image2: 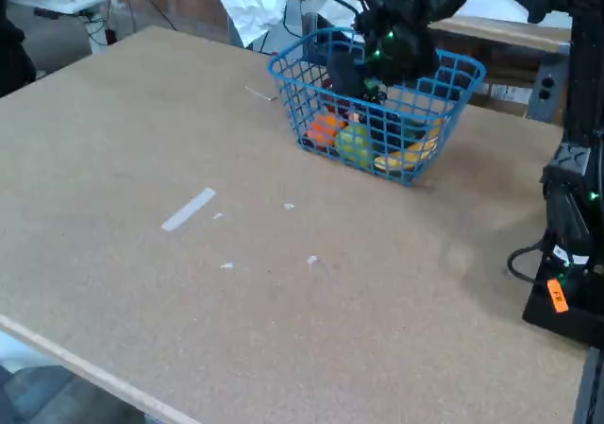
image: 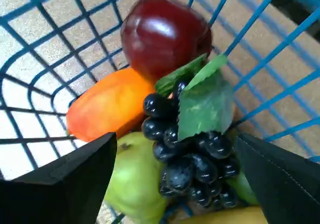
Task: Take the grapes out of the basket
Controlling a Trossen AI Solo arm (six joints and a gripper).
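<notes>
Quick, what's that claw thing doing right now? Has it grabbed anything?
Gripper: open, its fingers on either side of the grapes in the basket, not yet closed on them.

The robot arm [image2: 415, 8] in the fixed view is black throughout, built of chunky, angular segments. A small green light glows on its wrist housing at about the 12 o'clock part of the picture. Its base column [image2: 571, 245] stands at 3 o'clock: black, boxy, with a green indicator light, a looping black cable low on its left side, and a small orange tag with dark lettering near the bottom. In the wrist view, the gripper [image: 175, 184] shows two broad, flat, matte black fingers [image: 70, 184], wedge-shaped, at 7 and 5 o'clock. The right finger carries a faint line of pale stitching or dots along its surface.
</notes>
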